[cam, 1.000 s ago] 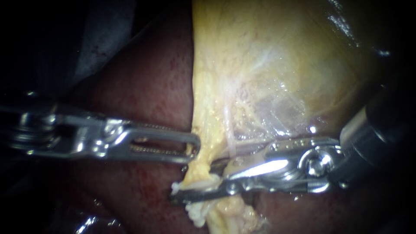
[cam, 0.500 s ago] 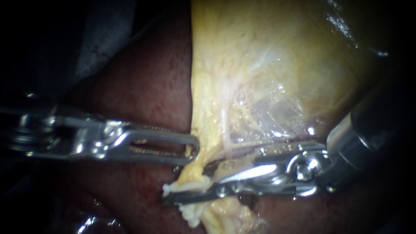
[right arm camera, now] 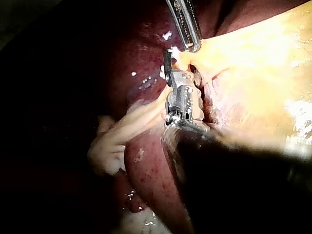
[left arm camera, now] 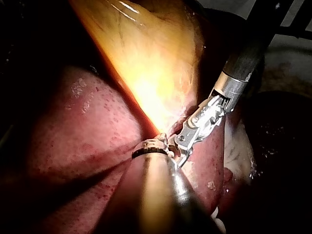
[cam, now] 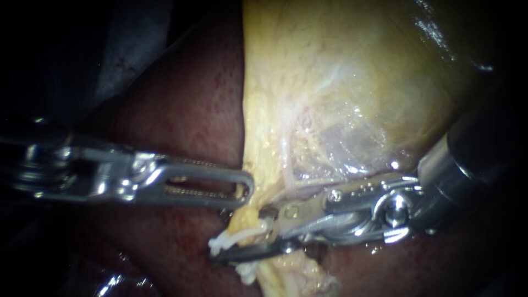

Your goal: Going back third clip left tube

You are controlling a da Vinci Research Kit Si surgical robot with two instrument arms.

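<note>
Claw of your right instrument [cam: 237, 235] gapes open astride the pale tube [cam: 225, 240] at the gallbladder's [cam: 341, 82] near end; your left instrument [cam: 247, 187] has its claw closed on the gallbladder's left edge.

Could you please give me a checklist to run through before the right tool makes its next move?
1. Right tool jaws open: ok, a gap shows between them.
2. Gap free of tissue: not ok, a pale tube lies between the open jaws.
3. Left tool holding the gallbladder: ok, jaws shut on its edge.
4. Clip seated on the tube: ok, white clips are clearly visible.
5. Both tool tips visible in the endoscope view: ok.
6. Liver free of fresh pooling: ok, as far as the lit area shows.
</note>
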